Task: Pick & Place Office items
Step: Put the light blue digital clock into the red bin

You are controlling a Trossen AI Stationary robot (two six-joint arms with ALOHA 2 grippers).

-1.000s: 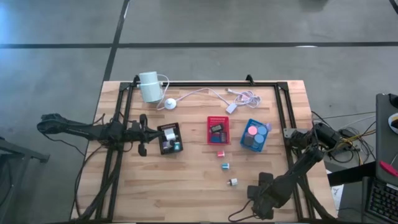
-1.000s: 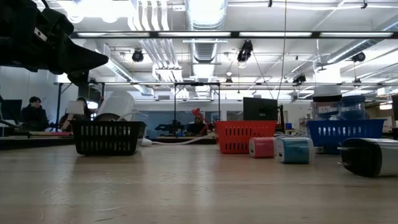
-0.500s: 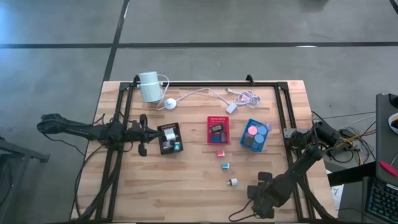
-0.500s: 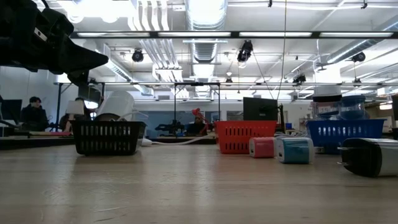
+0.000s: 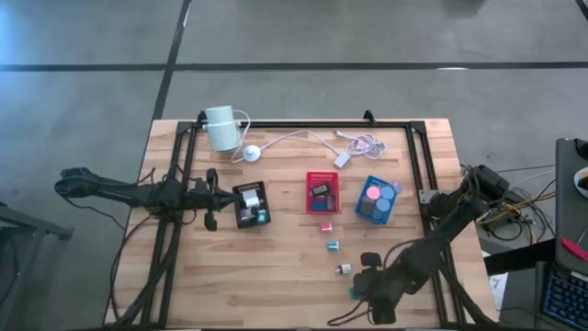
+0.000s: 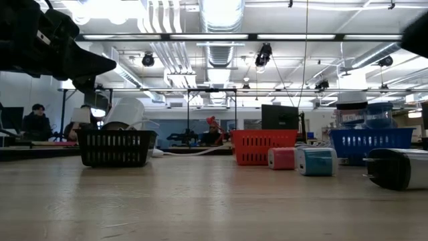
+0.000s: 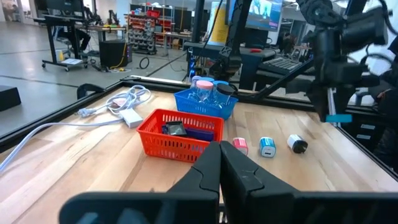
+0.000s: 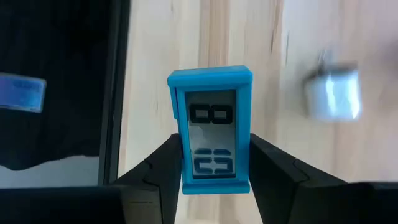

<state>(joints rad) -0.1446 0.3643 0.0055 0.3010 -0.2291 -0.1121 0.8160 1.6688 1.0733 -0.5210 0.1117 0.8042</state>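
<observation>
My right gripper (image 5: 358, 289) hangs over the table's near edge, right of the middle, shut on a blue block (image 8: 209, 140) with a grey face. Three more office items lie in a row on the wood: a pink block (image 5: 325, 227), a teal block (image 5: 333, 245) and a white-and-dark piece (image 5: 344, 269). My left gripper (image 5: 209, 199) stays shut and holds nothing, level at the table's left, beside the black tray (image 5: 250, 204). My right gripper pinches the blue block between its two fingers (image 8: 163, 163), one on each long side (image 8: 178, 155), near one end of the block. The fingers slant down from above. The block is lifted clear of the table, its grey face toward the wrist camera.
A red tray (image 5: 322, 193) and a blue tray (image 5: 377, 199), both with items in them, stand past the row of pieces. A white cylinder (image 5: 220, 127) and its white cable (image 5: 312, 140) lie at the far edge. A black frame (image 5: 415, 156) borders the table.
My right gripper has risen from the tabletop near the front edge and gone a little toward the table's left, tipping as it went. The blue block now shows below it, lifted clear of the wood.
</observation>
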